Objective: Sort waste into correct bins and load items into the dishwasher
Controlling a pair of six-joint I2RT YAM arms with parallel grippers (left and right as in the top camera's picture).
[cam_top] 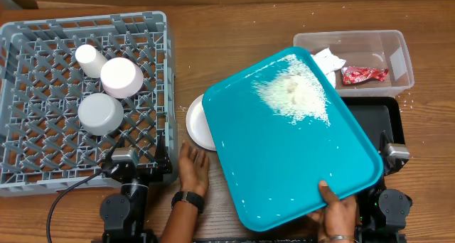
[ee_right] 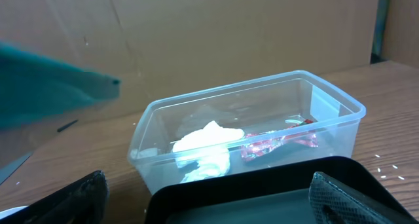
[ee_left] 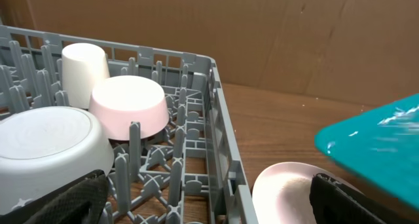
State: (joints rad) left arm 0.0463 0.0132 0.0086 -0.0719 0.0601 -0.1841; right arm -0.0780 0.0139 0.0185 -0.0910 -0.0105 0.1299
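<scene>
Rice grains [cam_top: 295, 94] dot the teal tray [cam_top: 284, 168]; left tool [ee_left: 203, 201] and right tool [ee_right: 209, 198] hover above the table, jaws apart.

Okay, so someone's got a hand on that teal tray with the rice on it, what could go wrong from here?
The loose rice on the teal tray could slide off into the clear tub with the napkin and wrapper, or onto the table.
The person's right hand grips the tray and left hand rests by the white plate, both near the open left gripper and right gripper; an arm move might strike them.
</scene>
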